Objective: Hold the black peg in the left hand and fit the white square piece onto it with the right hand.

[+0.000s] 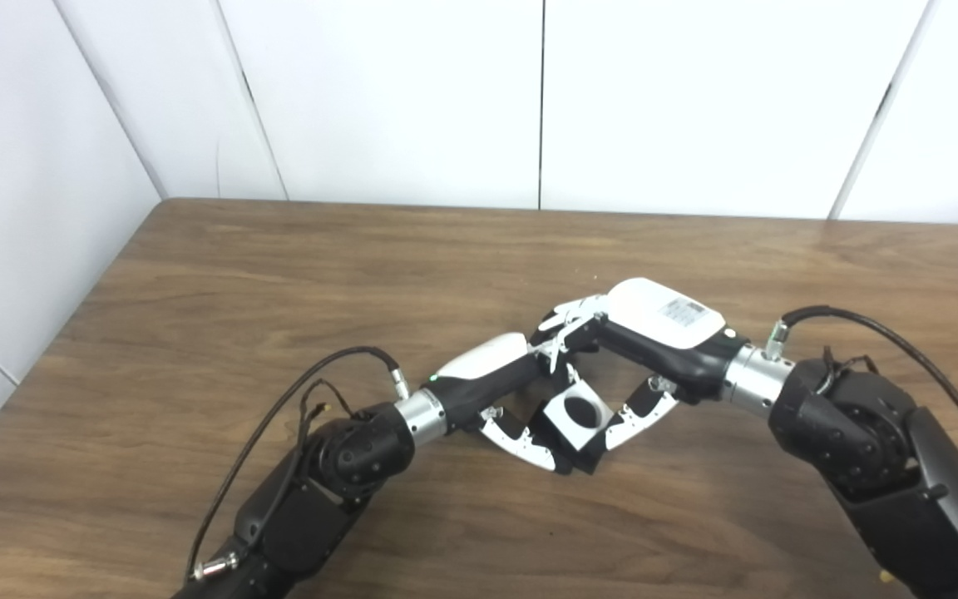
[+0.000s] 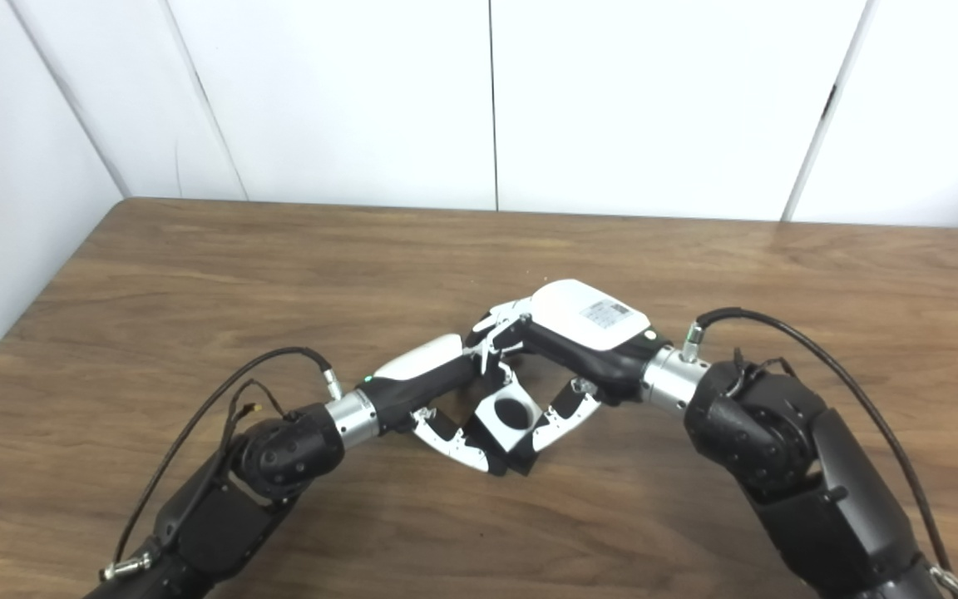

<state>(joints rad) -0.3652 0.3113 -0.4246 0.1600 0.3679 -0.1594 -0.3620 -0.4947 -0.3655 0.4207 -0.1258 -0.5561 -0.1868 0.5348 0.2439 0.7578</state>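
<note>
I have the white piece point(image 1: 577, 413) pinched in my right robot hand point(image 1: 654, 341), low over the desk point(image 1: 196, 291) mid-front. My left robot hand point(image 1: 491, 374) grips what I take for the peg, mostly hidden. I'd square the hole, then press slowly.

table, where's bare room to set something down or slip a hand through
Bare wood of the table runs along the far edge by the wall, down the left side, and across the near edge between the arms. It is crowded only at the centre, where left hand and right hand meet around the white square piece.
</note>
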